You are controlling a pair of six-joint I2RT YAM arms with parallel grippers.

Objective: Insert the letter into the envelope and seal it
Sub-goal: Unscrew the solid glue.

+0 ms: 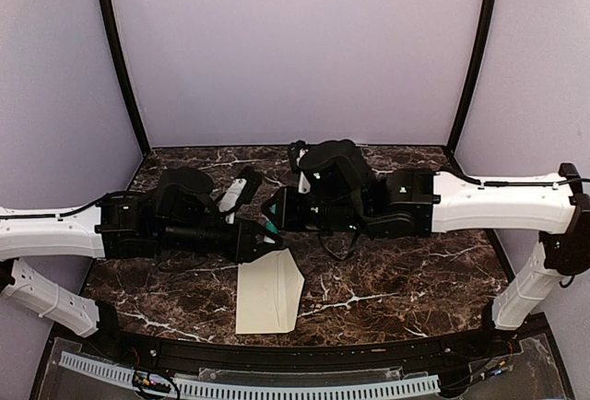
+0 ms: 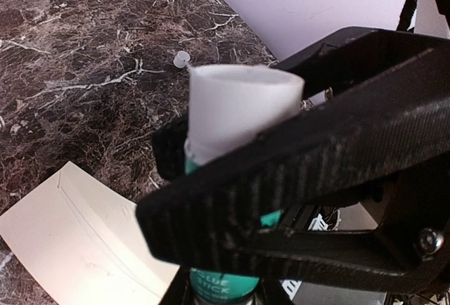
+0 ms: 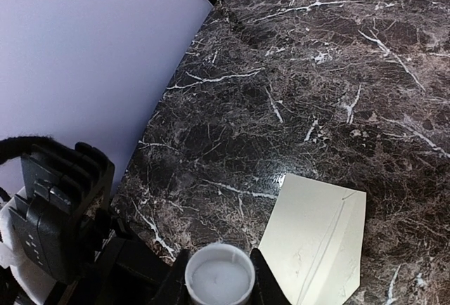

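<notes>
where the two arms meet above the table (image 1: 396,271), the left gripper (image 1: 265,240) and right gripper (image 1: 270,214) both reach a teal glue stick (image 1: 272,228); the envelope (image 1: 267,294) lies flat on the table just under them, and its contents cannot be told. from the left wrist, the left jaws clamp the stick, its label partly reading "glue stick"; a small white cap (image 2: 182,59) sits apart. from the right wrist, the right jaws pinch the stick's round white end, envelope nearby.

Bare table (image 1: 415,276) open right and far back, left arm (image 1: 138,225) and right arm (image 1: 406,202) meeting over far edge of envelope (image 1: 267,299), small white cap (image 2: 182,59) loose on marble.
</notes>
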